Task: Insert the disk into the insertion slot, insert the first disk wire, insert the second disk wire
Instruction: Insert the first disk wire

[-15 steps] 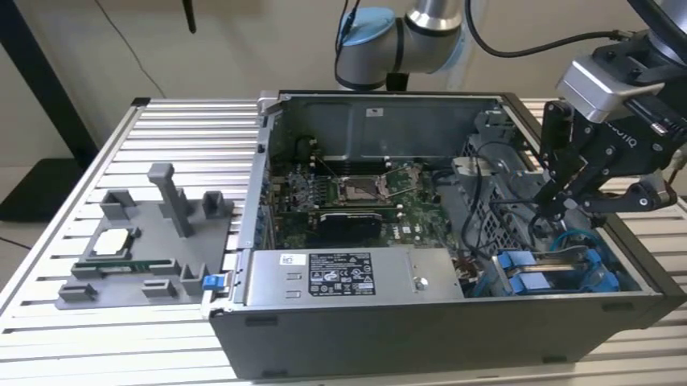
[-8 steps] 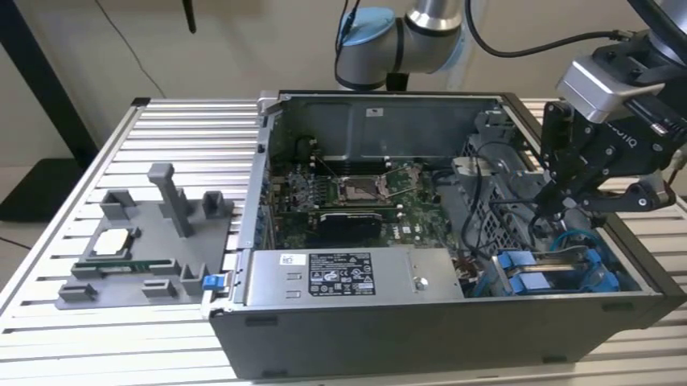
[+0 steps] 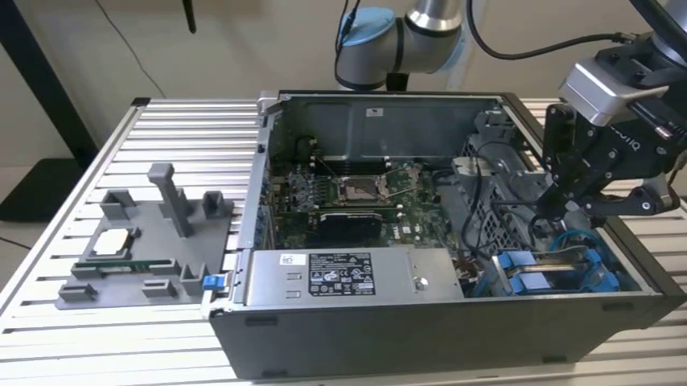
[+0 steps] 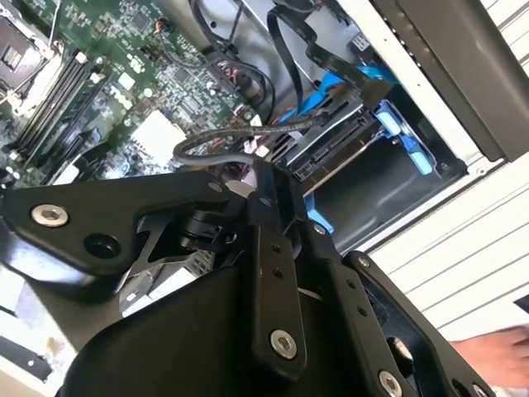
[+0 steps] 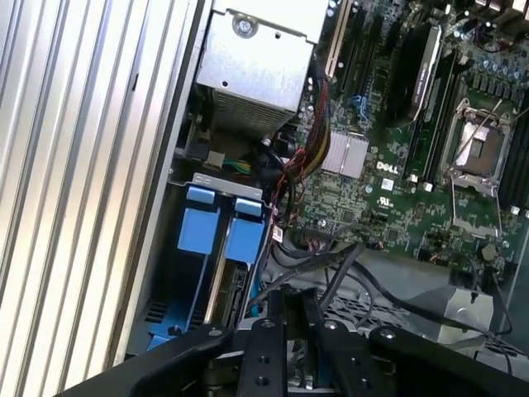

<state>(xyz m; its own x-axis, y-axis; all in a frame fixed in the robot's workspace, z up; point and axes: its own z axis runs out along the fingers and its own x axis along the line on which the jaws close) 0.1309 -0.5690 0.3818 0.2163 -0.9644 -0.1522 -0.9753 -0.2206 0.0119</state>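
Observation:
The open computer case (image 3: pixel 429 322) lies on a slatted table. Near the exterior view's right my gripper (image 3: pixel 561 207) reaches down into the case, just above the drive cage (image 3: pixel 558 273). The disk (image 4: pixel 331 149) sits inside the insertion slot (image 4: pixel 372 178), with its blue carrier (image 4: pixel 407 139) at the mouth. In the first wrist view the carrier's blue tabs (image 5: pixel 200 230) lie just ahead of the gripper (image 5: pixel 295 302). A black disk wire (image 4: pixel 240 132) loops from the disk's end back to the gripper (image 4: pixel 263 169), whose fingers look shut on it.
The grey power-supply box (image 3: pixel 343 275) lies along the case's front wall. The green motherboard (image 3: pixel 355 193) fills the case floor, with loose black cables (image 5: pixel 388 294) beside the cage. A grey parts fixture (image 3: pixel 150 241) stands on the table at the exterior view's left. A person's hand (image 4: pixel 496 351) shows outside the case.

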